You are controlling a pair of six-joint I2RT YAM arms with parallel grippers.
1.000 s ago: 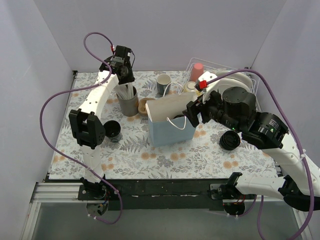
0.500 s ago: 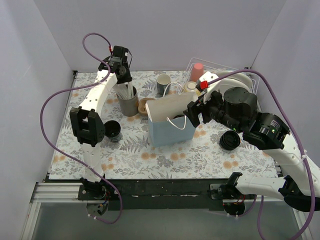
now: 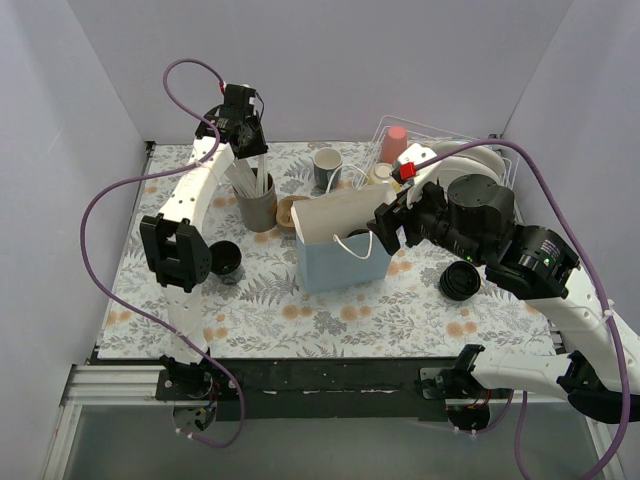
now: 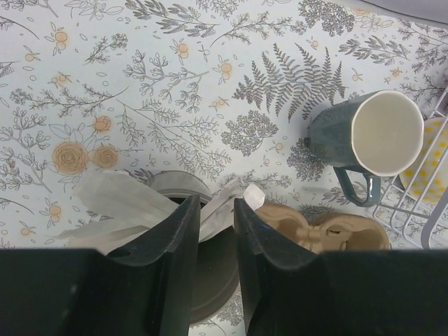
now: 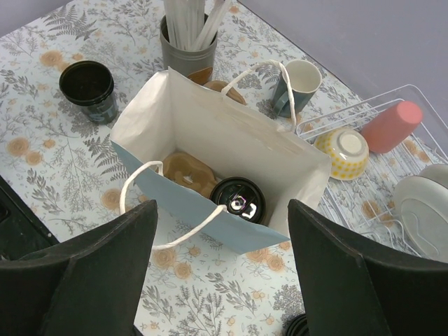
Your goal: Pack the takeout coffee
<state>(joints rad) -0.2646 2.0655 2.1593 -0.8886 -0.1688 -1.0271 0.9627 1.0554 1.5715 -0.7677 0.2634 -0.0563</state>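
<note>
Takeout coffee: three small black cups, black round lids, shiny ridged rims.
Left cup (image 3: 228, 258): on the floral cloth (image 3: 250, 310) at the bag's 9 o'clock; the left arm's elbow hides part of it from above.
Straw cup (image 3: 257, 207): one, grey, at the bag's 11 o'clock; white wrapped straws too bunched to count.
Left gripper (image 4: 217, 204): over the straw cup, jaws a narrow slit apart, a straw's top standing in the slit; pinched or only between, cannot tell.
Mug (image 4: 364, 136): one, grey-green, at the bag's 12 o'clock.
Bag (image 3: 335, 265): one, light blue paper, white inside, two white cord handles, mouth open.
Middle cup (image 5: 238, 198): on the bag's floor, lid up, beside a tan cup holder; partly seen from above.
Right gripper (image 5: 220, 280): over the bag's mouth, jaws spread wide, nothing held.
Right cup (image 3: 460, 282): on the cloth at the bag's 4 o'clock; upright or tilted, hard to say.
Rack (image 5: 371, 203): one, white wire, at 2 o'clock; one pink tumbler (image 5: 390, 126), one yellow dotted bowl (image 5: 341, 152), white plates (image 3: 470, 160) of unclear number.
</note>
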